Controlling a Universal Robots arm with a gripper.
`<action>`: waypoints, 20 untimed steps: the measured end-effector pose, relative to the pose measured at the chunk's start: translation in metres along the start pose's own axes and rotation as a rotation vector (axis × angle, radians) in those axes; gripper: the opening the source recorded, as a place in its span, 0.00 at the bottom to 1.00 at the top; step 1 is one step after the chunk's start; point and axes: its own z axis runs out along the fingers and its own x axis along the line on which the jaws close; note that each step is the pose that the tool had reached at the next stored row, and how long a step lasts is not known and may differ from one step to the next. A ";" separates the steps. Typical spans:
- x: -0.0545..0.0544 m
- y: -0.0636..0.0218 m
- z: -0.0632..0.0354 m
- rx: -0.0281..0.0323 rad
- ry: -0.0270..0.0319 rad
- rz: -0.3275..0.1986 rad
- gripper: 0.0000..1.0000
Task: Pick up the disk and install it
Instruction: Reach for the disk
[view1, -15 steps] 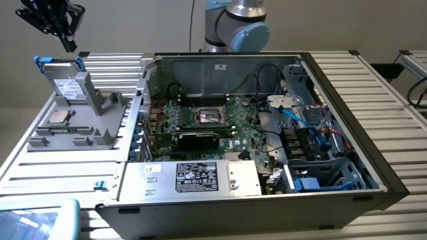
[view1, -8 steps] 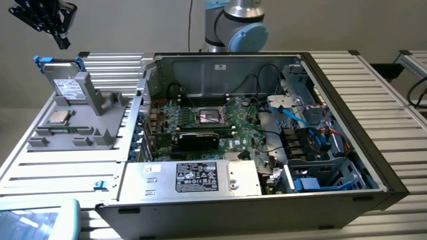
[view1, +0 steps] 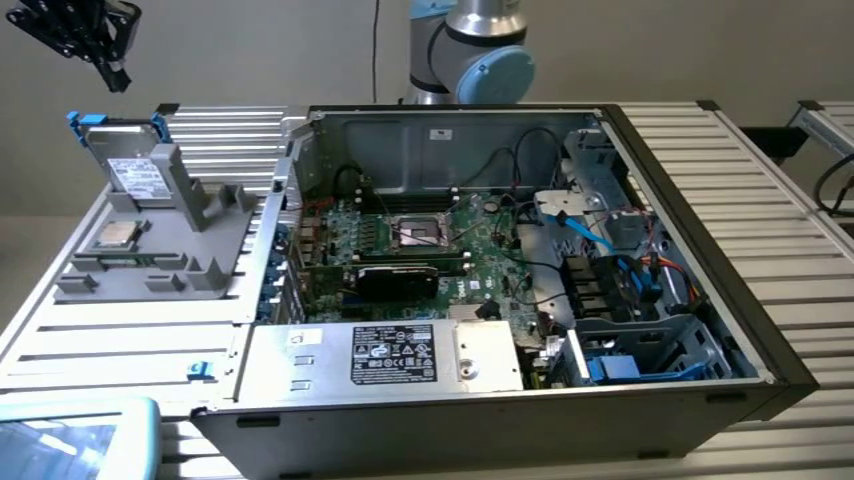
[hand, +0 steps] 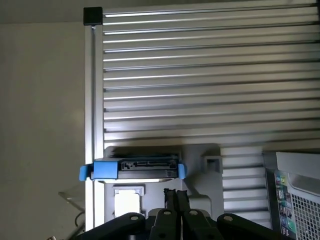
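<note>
Hanging above the slatted table (view1: 120, 340) at the exterior view's left, the gripper (view1: 116, 78) is seen with its fingers pressed together and nothing held between them. The disk (view1: 134, 165) is stood on edge in the grey holder (view1: 200, 250), beside the open computer case (view1: 467, 430), below the gripper and untouched by it. 1 square silver chip (view1: 118, 236) is laid flat on the same holder, near the disk.

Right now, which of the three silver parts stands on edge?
The disk, upright in the grey fixture, framed by a blue carrier. The small square chip lies flat on that fixture; the stickered box lies flat in the computer case.
</note>
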 end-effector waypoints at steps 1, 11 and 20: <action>0.002 0.0005 0.0002 -0.0050 0.0014 0.000 0.11; 0.029 0.0045 0.0008 -0.0126 0.0369 0.005 0.11; 0.042 0.0148 0.0026 0.0283 0.0771 0.005 0.11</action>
